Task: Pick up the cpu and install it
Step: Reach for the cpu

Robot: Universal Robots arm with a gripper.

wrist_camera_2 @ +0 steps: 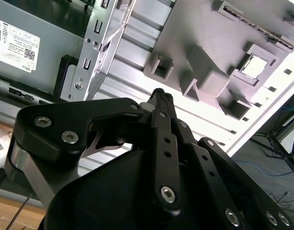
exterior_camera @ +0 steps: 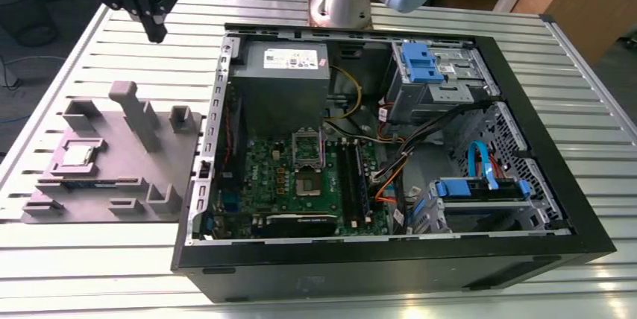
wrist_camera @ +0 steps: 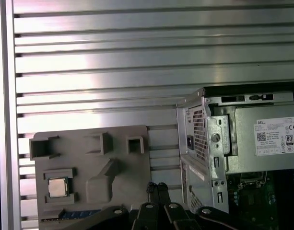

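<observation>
The cpu (exterior_camera: 77,156) lies flat in a pocket of the grey holder (exterior_camera: 164,151) on the tabletop (exterior_camera: 100,259), at the exterior view's left of the computer case (exterior_camera: 398,259). The jaws, clenched and empty, hover well apart from it. It seems light, stiff and fragile; opposite edges are the best hold.

hand (wrist_camera: 157,188) cut off at base, computer case (wrist_camera: 204,143) partly cropped
</observation>
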